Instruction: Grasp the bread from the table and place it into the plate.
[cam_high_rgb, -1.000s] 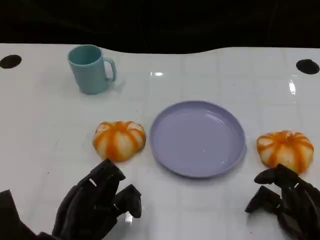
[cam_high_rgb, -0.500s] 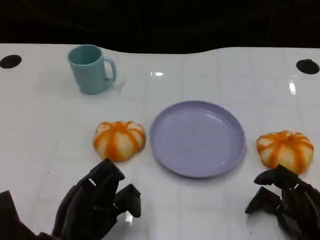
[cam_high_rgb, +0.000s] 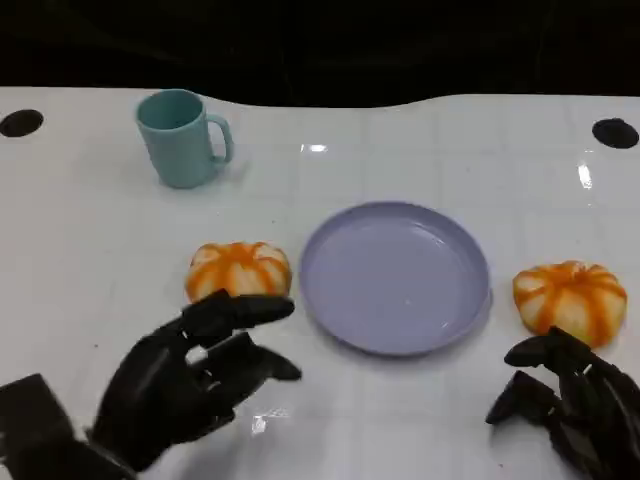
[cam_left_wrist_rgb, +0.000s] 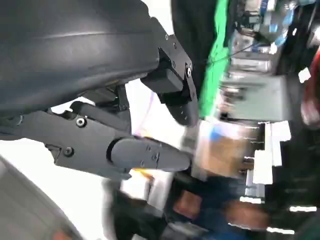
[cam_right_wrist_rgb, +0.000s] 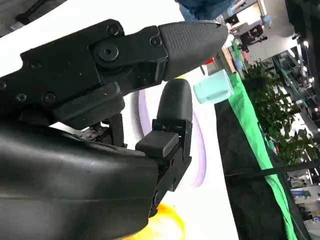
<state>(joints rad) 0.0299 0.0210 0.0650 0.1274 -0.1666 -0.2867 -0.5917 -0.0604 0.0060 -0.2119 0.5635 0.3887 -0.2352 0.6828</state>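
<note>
White glossy desk (cam_high_rgb: 90, 260): left hand (cam_high_rgb: 190, 375), fingers spread and empty, nears the orange-striped round bread (cam_high_rgb: 238, 270); next, close around it.

Left hand (cam_high_rgb: 190, 375) open, fingers spread forward; right hand (cam_high_rgb: 570, 400) empty, fingers apart.

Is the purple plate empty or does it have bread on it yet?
Empty. The plate shows only bare purple surface; one bread lies on the table to one side of it, another bread on the other side.
</note>
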